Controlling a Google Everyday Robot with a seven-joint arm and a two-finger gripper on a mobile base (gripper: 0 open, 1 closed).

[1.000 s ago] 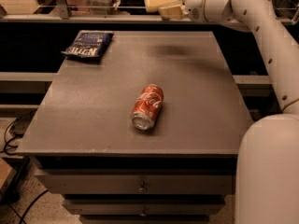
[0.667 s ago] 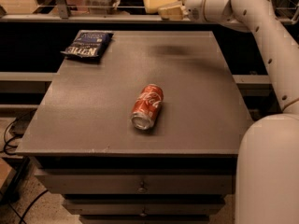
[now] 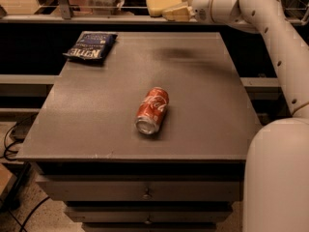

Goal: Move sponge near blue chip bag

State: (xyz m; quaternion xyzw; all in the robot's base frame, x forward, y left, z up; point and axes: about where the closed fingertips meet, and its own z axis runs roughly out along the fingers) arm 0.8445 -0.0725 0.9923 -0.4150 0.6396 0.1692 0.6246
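The sponge (image 3: 157,3) is a pale yellow block held high above the table's far edge, right of centre. My gripper (image 3: 169,8) is shut on it, with a cream finger (image 3: 177,14) under its right end. The arm reaches in from the right. The blue chip bag (image 3: 91,46) lies flat at the table's far left corner, dark navy with white lettering. The sponge hangs well to the right of the bag and above it. A faint shadow (image 3: 176,53) falls on the table below the gripper.
A red Coca-Cola can (image 3: 152,110) lies on its side near the middle of the grey table (image 3: 96,124). A shelf rail (image 3: 96,18) with dim objects runs behind the table. My white base (image 3: 277,178) stands at the right front. Drawers sit under the tabletop.
The gripper with the sponge has shifted very slightly to the left. The can and the bag have not moved.
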